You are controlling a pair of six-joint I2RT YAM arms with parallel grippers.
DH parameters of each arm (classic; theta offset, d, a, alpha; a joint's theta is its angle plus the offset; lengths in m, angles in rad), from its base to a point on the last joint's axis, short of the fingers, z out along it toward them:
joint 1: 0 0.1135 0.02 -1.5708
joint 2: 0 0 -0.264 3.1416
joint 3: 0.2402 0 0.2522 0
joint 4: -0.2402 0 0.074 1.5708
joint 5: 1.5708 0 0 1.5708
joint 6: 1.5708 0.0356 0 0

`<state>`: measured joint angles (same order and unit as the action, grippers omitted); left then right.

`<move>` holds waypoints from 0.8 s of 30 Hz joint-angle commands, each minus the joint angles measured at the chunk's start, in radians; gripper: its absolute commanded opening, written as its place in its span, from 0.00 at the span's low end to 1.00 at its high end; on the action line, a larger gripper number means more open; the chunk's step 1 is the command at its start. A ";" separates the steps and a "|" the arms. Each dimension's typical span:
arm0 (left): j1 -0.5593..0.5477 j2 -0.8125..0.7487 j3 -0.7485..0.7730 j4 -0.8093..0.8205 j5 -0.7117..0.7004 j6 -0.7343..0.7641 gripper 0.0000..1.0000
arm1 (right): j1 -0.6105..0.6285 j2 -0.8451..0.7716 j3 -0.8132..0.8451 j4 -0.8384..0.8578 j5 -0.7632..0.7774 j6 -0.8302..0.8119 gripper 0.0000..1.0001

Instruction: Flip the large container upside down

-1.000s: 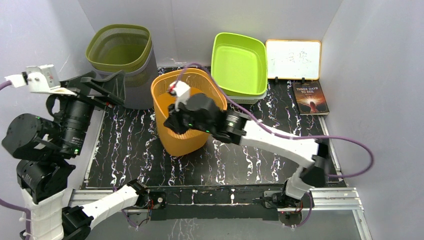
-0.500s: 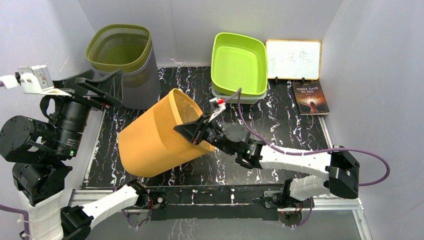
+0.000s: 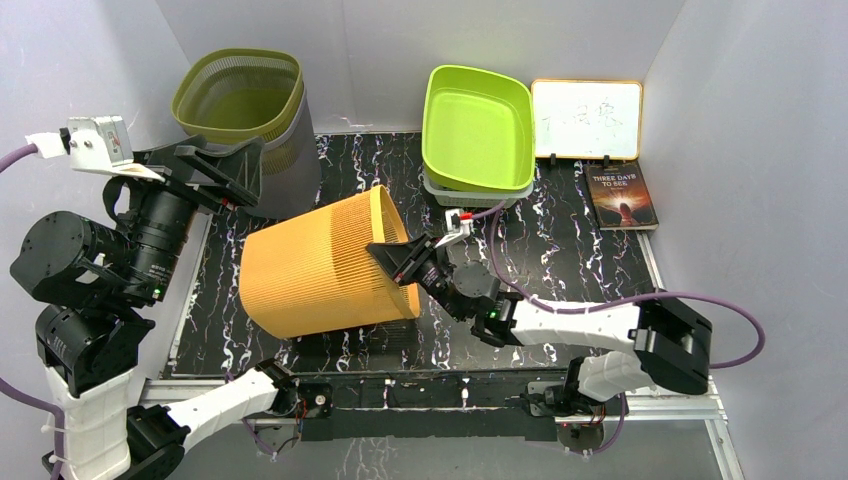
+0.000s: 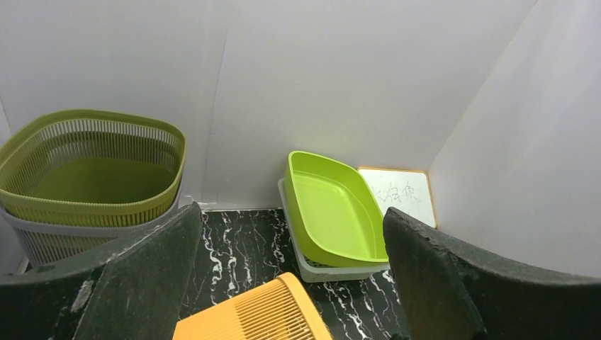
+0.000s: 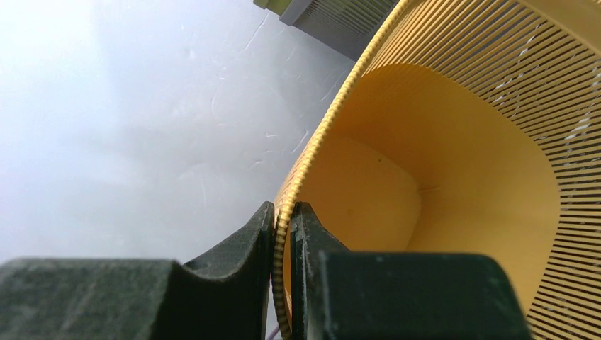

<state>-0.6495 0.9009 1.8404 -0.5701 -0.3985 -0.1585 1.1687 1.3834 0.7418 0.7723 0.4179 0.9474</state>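
I am pinching the thin rim of the sideways orange container in the right gripper; so slim a hold risks slipping mid-turn. Meanwhile the left gripper is hanging wide, empty.

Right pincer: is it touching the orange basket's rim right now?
Touching. The right wrist view shows the right pincer shut on the orange basket, one finger pressed against each side of the rim.
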 commanded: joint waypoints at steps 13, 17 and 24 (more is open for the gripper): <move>0.002 0.084 0.092 -0.034 0.047 0.013 0.98 | -0.087 0.346 0.172 0.663 -0.195 0.350 0.00; 0.000 0.086 0.072 -0.028 0.040 0.018 0.98 | -0.157 0.464 0.141 0.816 -0.236 0.547 0.00; 0.000 0.094 0.077 -0.044 0.021 0.035 0.98 | -0.308 0.538 -0.081 1.001 -0.267 0.771 0.00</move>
<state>-0.6495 0.9871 1.9072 -0.6113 -0.3607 -0.1482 0.9413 1.9266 0.7654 1.4574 0.1497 1.5223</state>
